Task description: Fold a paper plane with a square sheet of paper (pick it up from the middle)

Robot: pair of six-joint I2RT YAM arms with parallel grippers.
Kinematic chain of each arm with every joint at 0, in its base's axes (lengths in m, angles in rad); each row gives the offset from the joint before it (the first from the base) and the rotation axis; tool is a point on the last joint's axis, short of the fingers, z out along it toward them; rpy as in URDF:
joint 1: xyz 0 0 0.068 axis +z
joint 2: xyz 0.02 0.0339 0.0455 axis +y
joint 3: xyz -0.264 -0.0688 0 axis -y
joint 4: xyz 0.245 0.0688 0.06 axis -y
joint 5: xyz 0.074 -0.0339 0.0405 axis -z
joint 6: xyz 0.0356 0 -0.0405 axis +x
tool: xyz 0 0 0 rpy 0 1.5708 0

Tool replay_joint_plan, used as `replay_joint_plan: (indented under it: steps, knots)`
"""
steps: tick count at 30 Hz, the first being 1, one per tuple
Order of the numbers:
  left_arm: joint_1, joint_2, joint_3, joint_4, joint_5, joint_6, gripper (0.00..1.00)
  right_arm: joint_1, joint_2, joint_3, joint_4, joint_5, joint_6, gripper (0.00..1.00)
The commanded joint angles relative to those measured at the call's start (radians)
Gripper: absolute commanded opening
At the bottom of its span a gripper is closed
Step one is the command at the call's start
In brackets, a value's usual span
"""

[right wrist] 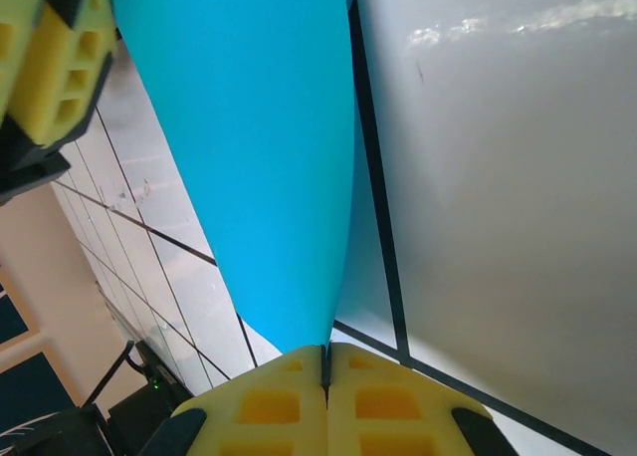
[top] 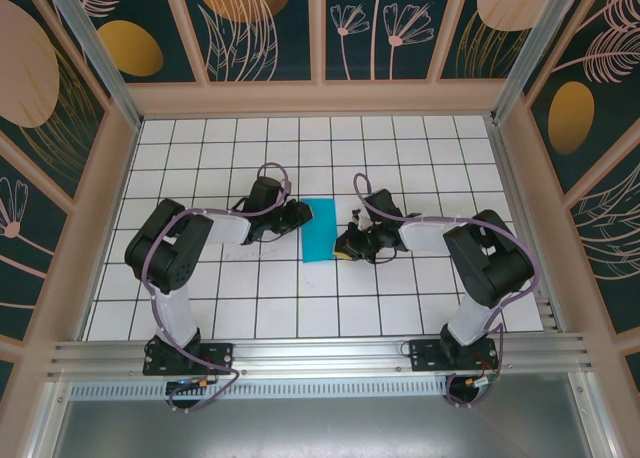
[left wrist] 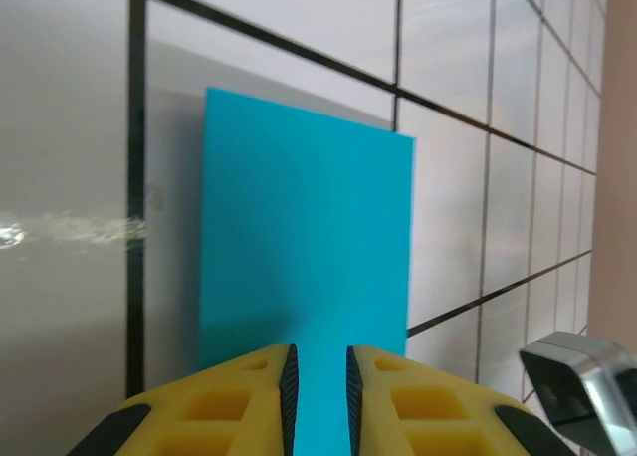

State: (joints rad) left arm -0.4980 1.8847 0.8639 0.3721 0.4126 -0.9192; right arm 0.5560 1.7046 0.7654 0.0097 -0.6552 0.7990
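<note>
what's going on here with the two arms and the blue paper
Two robot arms are folding a sheet of blue paper in the middle of the tiled table. The paper is a narrow rectangle, not yet a plane. The right gripper is shut on its right edge, bowing that side up. The left gripper sits at the opposite edge, fingers a slit apart with paper between them.

- Top camera: high and far, looking down on the whole table (top: 200, 308).
- Left wrist camera: just behind the left claw (left wrist: 317, 361), facing past its tips, very near.
- Right wrist camera: same, behind the right claw (right wrist: 325, 351).
- All share the square sheet of paper (top: 320, 230) ahead of each claw.
</note>
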Motion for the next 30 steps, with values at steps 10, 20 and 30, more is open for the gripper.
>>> replay_joint_plan:
  steps: [10,20,30]
  knots:
    - [-0.005,0.057,0.023,-0.079,-0.055,0.029,0.21,-0.004,-0.065,-0.067,0.097,0.017,0.096,0.15]
    - [-0.007,0.062,0.017,-0.084,-0.058,0.033,0.2,0.001,-0.08,-0.058,0.147,0.007,0.121,0.06]
    - [-0.007,0.057,0.03,-0.104,-0.055,0.043,0.2,0.015,0.018,0.053,0.207,0.004,0.132,0.06]
